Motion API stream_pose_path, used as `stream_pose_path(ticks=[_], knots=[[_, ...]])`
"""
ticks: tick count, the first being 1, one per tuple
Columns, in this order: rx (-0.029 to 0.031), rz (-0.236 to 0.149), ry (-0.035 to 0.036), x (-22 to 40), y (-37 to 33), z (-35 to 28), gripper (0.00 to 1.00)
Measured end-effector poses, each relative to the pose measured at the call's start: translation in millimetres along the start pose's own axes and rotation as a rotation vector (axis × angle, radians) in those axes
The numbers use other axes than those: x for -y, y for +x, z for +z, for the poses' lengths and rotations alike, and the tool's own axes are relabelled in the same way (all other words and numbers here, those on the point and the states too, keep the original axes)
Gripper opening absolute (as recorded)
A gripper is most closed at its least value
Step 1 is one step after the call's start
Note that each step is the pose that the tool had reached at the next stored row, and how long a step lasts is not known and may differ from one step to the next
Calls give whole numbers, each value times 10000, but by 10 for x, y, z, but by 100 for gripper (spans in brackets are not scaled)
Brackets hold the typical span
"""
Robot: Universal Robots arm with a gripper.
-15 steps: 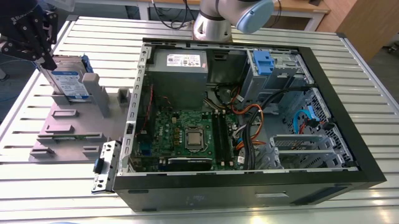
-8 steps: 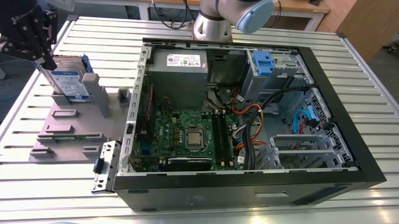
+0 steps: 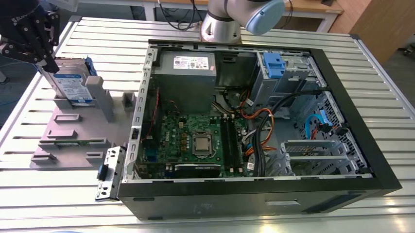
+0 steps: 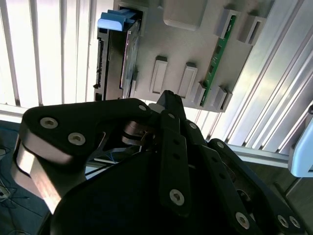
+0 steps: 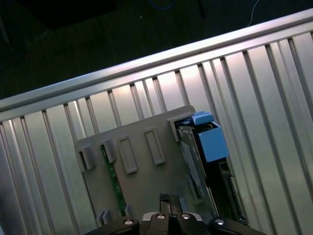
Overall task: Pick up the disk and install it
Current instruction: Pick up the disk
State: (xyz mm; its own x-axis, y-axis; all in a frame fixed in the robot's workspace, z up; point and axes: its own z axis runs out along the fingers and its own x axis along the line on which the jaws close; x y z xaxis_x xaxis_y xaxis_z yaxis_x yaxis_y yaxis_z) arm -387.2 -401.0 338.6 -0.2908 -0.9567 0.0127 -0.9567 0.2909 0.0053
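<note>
The disk (image 3: 73, 86) stands on edge in a slot of the grey holder plate (image 3: 71, 131) at the exterior view's left, silver with a white-and-blue label and a blue frame. My black gripper (image 3: 46, 62) hangs just above its upper far corner, fingers together with nothing between them. In both wrist views the disk (image 4: 122, 54) (image 5: 203, 156) sits in the holder (image 4: 190, 44) (image 5: 142, 181) beyond the gripper tips (image 4: 166, 98) (image 5: 168, 199), apart from them.
An open black computer case (image 3: 259, 194) lies to the exterior view's right of the holder, with a drive bay carrying a blue latch (image 3: 273, 65) and a grey power supply (image 3: 188, 73). A green memory stick (image 4: 220, 54) stands in the holder. The slatted metal table (image 3: 363, 63) surrounds everything.
</note>
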Motion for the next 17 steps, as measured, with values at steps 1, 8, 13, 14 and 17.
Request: stream_pose_path(ticks=[1, 8, 13, 14, 17], knots=[[0, -10, 0, 0, 0, 0, 11], [0, -68, 1, 0, 0, 0, 11], [-1, -109, 1, 0, 0, 0, 11], [-1, -117, 2, 0, 1, 0, 11], [-1, -141, 2, 0, 1, 0, 11]])
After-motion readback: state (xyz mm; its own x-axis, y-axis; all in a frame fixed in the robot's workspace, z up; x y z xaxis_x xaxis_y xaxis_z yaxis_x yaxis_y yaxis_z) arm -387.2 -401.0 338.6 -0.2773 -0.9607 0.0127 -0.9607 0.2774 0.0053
